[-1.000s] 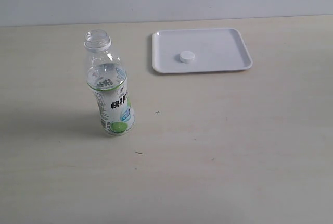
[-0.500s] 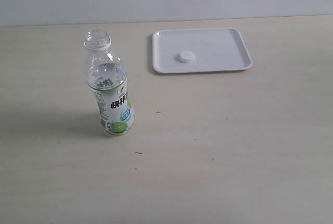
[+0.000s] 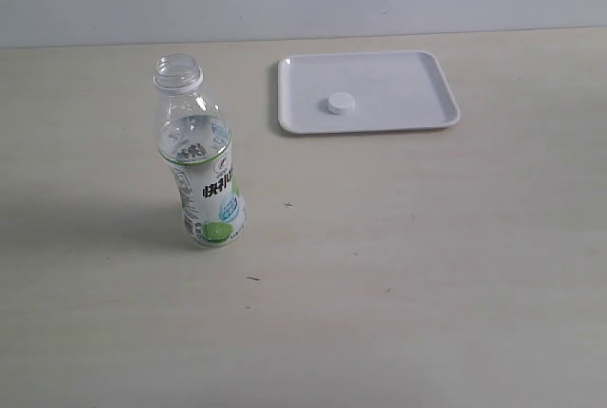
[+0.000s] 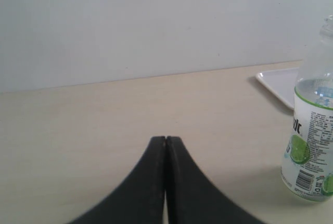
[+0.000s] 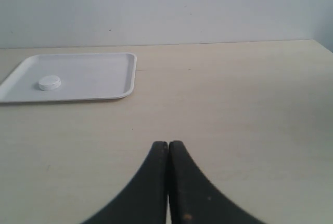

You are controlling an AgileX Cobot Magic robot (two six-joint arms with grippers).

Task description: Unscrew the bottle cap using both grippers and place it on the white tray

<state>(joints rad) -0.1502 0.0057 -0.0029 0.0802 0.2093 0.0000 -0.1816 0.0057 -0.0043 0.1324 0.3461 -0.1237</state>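
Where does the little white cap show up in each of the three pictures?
Exterior view: cap lies on the white tray, upper middle, right of the bottle.
Left wrist view: cap not in it; only a tray corner shows behind the bottle.
Right wrist view: cap lies on the tray.
Shared landmark: the white tray.

Bottle [image 3: 201, 157], label [image 3: 211, 185]: bold dark Chinese characters [image 3: 217, 180] run across the white band, too blurred to read with certainty; small blue patch [image 3: 229, 209] below them, print illegible; green circle [image 3: 217, 231] near the base. Same label ahead of the left claw [image 4: 165, 138], off to its side: fine print [image 4: 315, 130] and what looks like a barcode [image 4: 304, 179], both unreadable.
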